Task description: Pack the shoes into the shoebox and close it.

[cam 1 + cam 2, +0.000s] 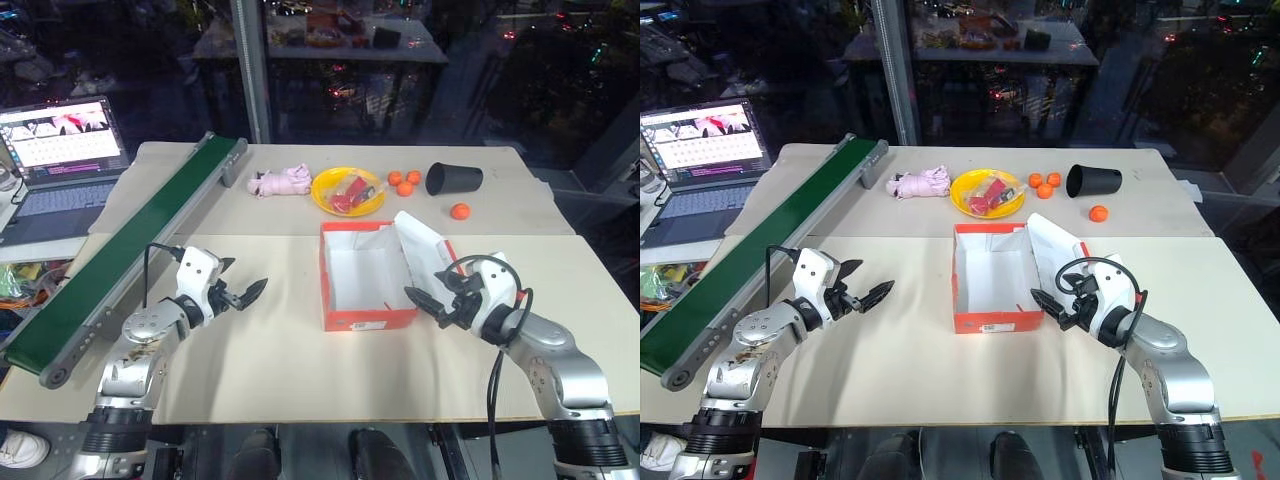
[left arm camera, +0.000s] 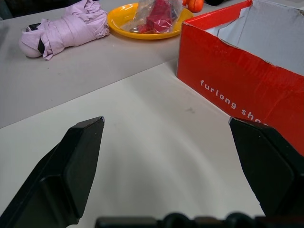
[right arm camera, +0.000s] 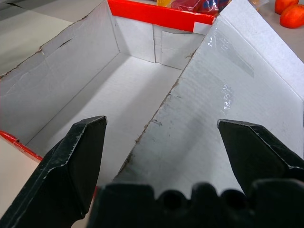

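The shoebox (image 1: pixel 367 278) stands open and shoeless between my hands, long axis running away from me, right hand (image 1: pixel 437 297) nearer than left hand (image 1: pixel 243 293), both spread apart and holding nothing.

Shoebox (image 1: pixel 990 272) open on table (image 1: pixel 920 360), lid leaning to its right. Left gripper (image 1: pixel 862 293) and right gripper (image 1: pixel 1052 308) flank it, jaws apart.

The pale desk (image 1: pixel 250 350) carries the open orange-red shoebox (image 1: pixel 368 318) near its middle. Beyond the shoebox lie a pink cloth bundle (image 1: pixel 281 182), a yellow bowl (image 1: pixel 347 191), four small orange balls (image 1: pixel 404 187) and a tipped black cup (image 1: pixel 452 178). Left of the shoebox runs a green conveyor belt (image 1: pixel 140 245).
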### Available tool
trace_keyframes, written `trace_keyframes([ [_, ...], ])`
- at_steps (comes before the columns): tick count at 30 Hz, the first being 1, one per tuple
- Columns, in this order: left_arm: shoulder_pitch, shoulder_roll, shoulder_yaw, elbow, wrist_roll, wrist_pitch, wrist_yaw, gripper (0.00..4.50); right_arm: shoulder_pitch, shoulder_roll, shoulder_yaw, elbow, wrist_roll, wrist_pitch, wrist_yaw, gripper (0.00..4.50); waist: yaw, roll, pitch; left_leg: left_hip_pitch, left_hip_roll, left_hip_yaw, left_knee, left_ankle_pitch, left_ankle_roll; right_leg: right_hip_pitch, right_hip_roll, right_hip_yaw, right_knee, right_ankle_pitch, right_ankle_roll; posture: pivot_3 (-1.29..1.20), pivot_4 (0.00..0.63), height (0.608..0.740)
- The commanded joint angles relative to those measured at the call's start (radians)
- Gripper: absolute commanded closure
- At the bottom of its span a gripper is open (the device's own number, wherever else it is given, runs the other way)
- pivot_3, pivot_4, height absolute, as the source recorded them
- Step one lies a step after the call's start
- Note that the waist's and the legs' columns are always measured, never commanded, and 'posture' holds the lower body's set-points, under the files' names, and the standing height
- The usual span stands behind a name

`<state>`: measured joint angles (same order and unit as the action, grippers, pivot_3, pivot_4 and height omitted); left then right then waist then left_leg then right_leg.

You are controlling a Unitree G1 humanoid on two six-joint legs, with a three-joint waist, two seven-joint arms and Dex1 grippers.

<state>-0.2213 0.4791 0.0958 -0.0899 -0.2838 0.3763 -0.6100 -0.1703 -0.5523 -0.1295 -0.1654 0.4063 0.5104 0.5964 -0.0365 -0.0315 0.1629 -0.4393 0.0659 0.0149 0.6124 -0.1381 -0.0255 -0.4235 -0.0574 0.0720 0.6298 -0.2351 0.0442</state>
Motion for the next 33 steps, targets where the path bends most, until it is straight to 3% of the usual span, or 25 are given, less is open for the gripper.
trace_keyframes([
  [1, -0.032, 0.009, 0.027, -0.02, -0.028, -0.011, -0.011, 0.0, -0.001, 0.01, -0.031, -0.015, 0.002, -0.033, -0.008, 0.06, 0.0, 0.0, 0.0, 0.0, 0.0, 0.0, 0.0, 0.0, 0.0, 0.0, 0.0, 0.0, 0.0, 0.0, 0.0, 0.0, 0.15, 0.74],
  [11, -0.065, 0.014, 0.16, 0.028, -0.038, -0.049, 0.094, 0.0, -0.187, 0.045, 0.044, 0.001, 0.007, 0.015, 0.0, 0.06, -0.009, 0.0, 0.0, 0.0, 0.0, 0.0, 0.001, 0.0, 0.0, 0.0, 0.001, 0.0, 0.0, 0.004, 0.006, 0.0, 0.15, 0.74],
  [19, -0.013, 0.011, 0.27, -0.051, -0.045, -0.018, 0.22, 0.0, -0.359, 0.111, 0.12, 0.111, 0.003, 0.005, 0.053, 0.06, 0.001, -0.001, 0.0, 0.0, 0.001, 0.0, 0.0, 0.0, 0.0, 0.0, 0.001, 0.0, 0.0, 0.005, 0.006, 0.0, 0.15, 0.74],
  [25, 0.05, 0.009, 0.32, -0.134, -0.049, 0.023, 0.282, 0.0, -0.388, 0.155, 0.168, 0.14, 0.002, 0.003, 0.096, 0.06, 0.005, -0.001, 0.0, -0.001, 0.001, 0.0, 0.0, 0.0, 0.0, 0.0, 0.001, 0.0, 0.0, 0.007, 0.001, 0.0, 0.15, 0.74],
  [33, 0.008, 0.033, 0.365, -0.071, -0.061, 0.047, 0.314, 0.0, -0.38, 0.196, 0.201, 0.12, 0.008, 0.03, 0.109, 0.06, 0.004, -0.001, 0.0, -0.001, 0.002, 0.0, 0.001, 0.001, 0.0, 0.0, 0.001, -0.001, 0.002, 0.008, 0.002, 0.0, 0.15, 0.74],
])
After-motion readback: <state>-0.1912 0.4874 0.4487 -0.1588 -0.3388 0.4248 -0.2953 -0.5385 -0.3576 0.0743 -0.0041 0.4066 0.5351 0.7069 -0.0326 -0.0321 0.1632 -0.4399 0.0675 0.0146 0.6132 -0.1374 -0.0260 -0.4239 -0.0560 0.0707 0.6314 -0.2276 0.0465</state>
